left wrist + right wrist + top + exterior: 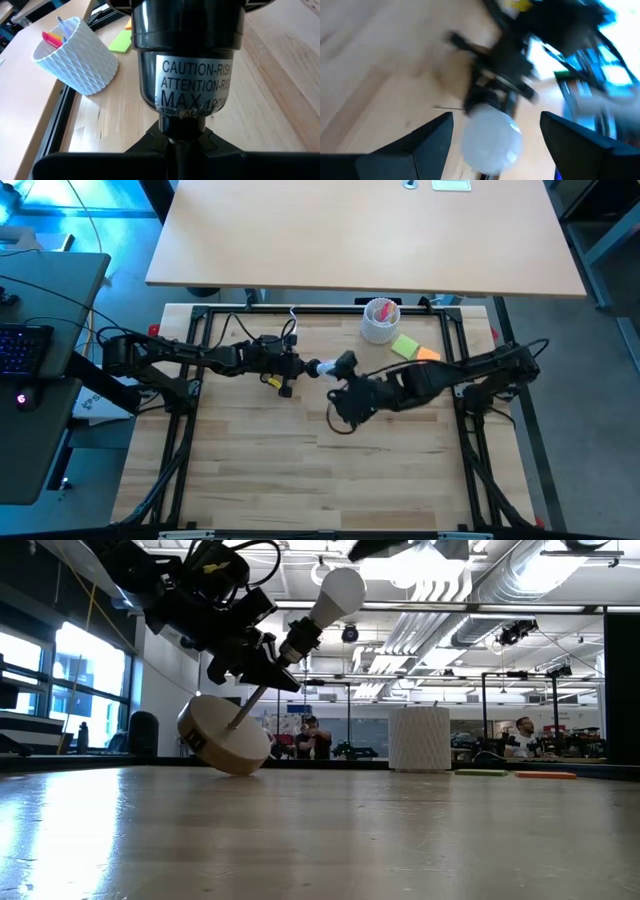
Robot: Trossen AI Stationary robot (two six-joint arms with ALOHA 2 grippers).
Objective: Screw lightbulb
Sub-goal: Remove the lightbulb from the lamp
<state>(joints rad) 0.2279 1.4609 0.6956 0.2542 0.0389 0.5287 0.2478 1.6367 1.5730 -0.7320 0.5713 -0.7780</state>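
Note:
The white lightbulb (338,595) sits in the black socket (300,640), raised above the table and tilted. My left gripper (177,145) is shut on the socket's lower end. A thin rod (245,710) runs from the socket down to the round wooden disc (225,737), which is tilted with its lower rim at the tabletop. My right gripper (497,120) is open, one finger on either side of the bulb (492,137) with a gap to each. In the high view the bulb (322,368) lies between my left gripper (292,370) and my right gripper (340,370). My left gripper pinches the narrow black neck (177,137) just below the labelled socket body (190,75) between its two fingers. It comes from the table's left, slanting down. The socket is lifted clear and tilted, with the bulb end up and toward the right arm.
A white patterned cup (380,320) with pink contents stands at the far side. A green note (405,345) and an orange note (428,354) lie next to it. Bare wood (300,470) spreads toward the near edge. People show in the room beyond.

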